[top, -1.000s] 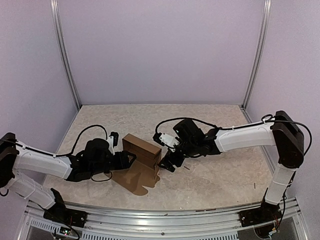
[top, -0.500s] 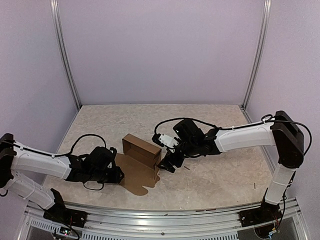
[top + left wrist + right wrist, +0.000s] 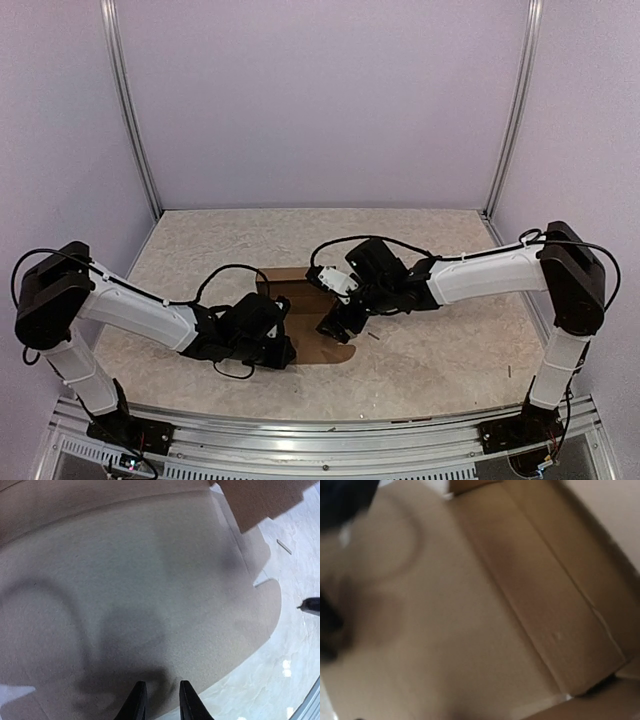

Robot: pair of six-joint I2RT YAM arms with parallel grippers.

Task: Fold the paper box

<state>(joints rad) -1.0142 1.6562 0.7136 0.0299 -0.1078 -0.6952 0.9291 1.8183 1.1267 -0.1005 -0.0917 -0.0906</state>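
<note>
The paper box (image 3: 296, 285) is plain brown cardboard lying mid-table, with its rounded lid flap (image 3: 325, 353) spread flat toward the front. My left gripper (image 3: 280, 350) hovers low over the near part of that flap. In the left wrist view its fingertips (image 3: 136, 702) stand a narrow gap apart over the cardboard (image 3: 140, 580), with nothing between them. My right gripper (image 3: 333, 325) sits at the box's right end. The right wrist view is blurred: it shows the box floor (image 3: 460, 630) and a creased side panel (image 3: 550, 595), with dark parts of my left gripper at the left edge.
The pale speckled table (image 3: 450, 340) carries a small scrap (image 3: 373, 337) right of the box. A metal rail (image 3: 320, 425) runs along the near edge. Purple walls with upright posts (image 3: 135, 120) close off the back and sides.
My left arm has swung right from beside the box to above the lid flap, and its jaws have narrowed. The box has turned counter-clockwise. The right arm has hardly moved.
</note>
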